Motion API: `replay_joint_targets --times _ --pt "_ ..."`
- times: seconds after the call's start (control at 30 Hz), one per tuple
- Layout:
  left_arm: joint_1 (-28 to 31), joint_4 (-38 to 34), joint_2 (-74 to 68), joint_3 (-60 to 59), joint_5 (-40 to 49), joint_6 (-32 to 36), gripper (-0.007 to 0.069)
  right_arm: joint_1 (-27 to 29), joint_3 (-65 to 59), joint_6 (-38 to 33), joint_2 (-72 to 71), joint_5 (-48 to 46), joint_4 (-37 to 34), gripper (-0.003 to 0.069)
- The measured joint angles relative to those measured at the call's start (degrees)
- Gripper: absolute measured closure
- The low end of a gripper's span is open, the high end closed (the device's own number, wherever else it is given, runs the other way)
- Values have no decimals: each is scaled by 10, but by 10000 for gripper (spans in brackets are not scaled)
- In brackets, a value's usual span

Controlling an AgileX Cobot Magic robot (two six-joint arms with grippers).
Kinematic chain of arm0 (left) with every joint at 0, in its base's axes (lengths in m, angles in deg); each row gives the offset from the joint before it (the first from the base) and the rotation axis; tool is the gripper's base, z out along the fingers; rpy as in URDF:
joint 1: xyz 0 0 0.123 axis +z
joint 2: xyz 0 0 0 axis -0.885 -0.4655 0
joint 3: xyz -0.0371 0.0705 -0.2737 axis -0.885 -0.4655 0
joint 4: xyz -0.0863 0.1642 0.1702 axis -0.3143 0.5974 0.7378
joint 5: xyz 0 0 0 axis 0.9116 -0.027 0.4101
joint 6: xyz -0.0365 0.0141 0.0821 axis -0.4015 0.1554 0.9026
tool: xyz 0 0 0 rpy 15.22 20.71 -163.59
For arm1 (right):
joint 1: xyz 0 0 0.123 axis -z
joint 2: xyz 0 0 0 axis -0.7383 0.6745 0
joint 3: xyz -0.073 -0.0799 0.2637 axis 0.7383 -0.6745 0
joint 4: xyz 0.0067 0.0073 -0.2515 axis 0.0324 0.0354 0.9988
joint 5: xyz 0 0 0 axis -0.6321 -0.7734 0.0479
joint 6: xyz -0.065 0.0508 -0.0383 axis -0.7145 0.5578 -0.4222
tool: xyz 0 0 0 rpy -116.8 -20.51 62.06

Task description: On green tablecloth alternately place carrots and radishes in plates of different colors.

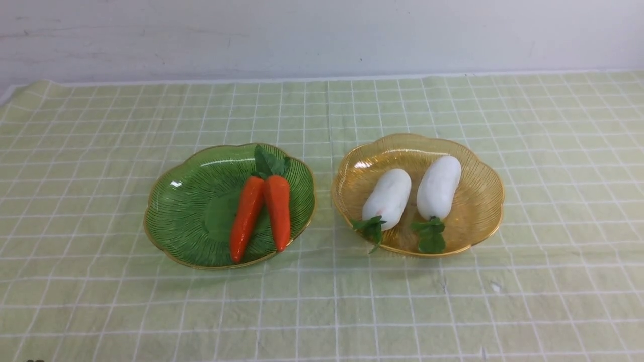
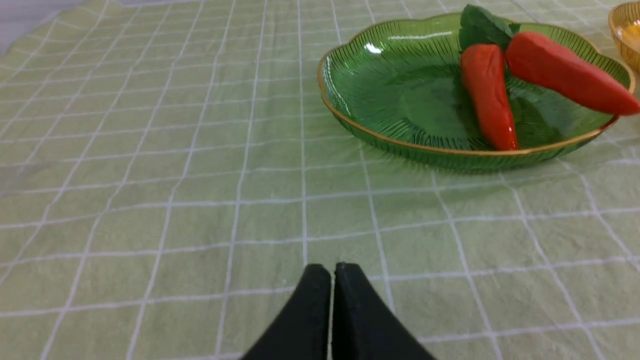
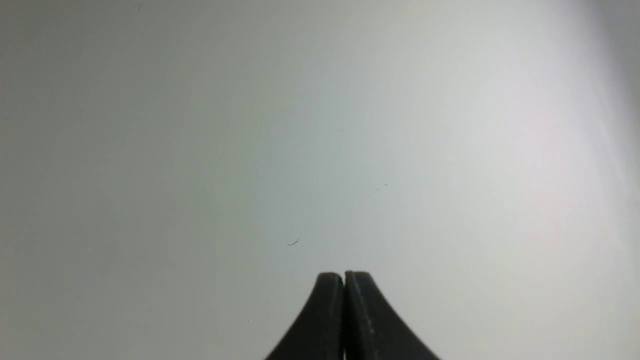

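Two orange carrots (image 1: 247,217) (image 1: 278,211) lie side by side in the green plate (image 1: 186,211), leaf tufts pointing away from me. Two white radishes (image 1: 387,198) (image 1: 438,187) lie in the amber-yellow plate (image 1: 478,201), leaves toward me. Both plates rest on the green tablecloth (image 1: 100,151). In the left wrist view the green plate (image 2: 380,95) holds both carrots (image 2: 487,95) (image 2: 565,75). My left gripper (image 2: 333,267) is shut and empty, low over bare cloth, apart from the plate. My right gripper (image 3: 344,274) is shut and empty, facing a plain grey-white surface. Neither arm shows in the front view.
A pale wall (image 1: 322,35) runs behind the cloth's far edge. The amber plate's rim (image 2: 622,30) shows at the corner of the left wrist view.
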Motion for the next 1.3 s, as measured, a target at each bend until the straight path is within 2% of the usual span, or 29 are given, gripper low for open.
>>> replay_joint_targets --times 0.87,1.03,1.17,1.3 --pt "2 0 0 0 4 0 632 0 0 -12 0 -6 6 673" --pt "2 0 0 0 4 0 632 0 -1 -72 0 -109 81 673" --pt "2 0 0 0 4 0 632 4 -34 -81 0 -203 131 673" --pt "2 0 0 0 4 0 632 24 -130 -66 0 -221 133 673"
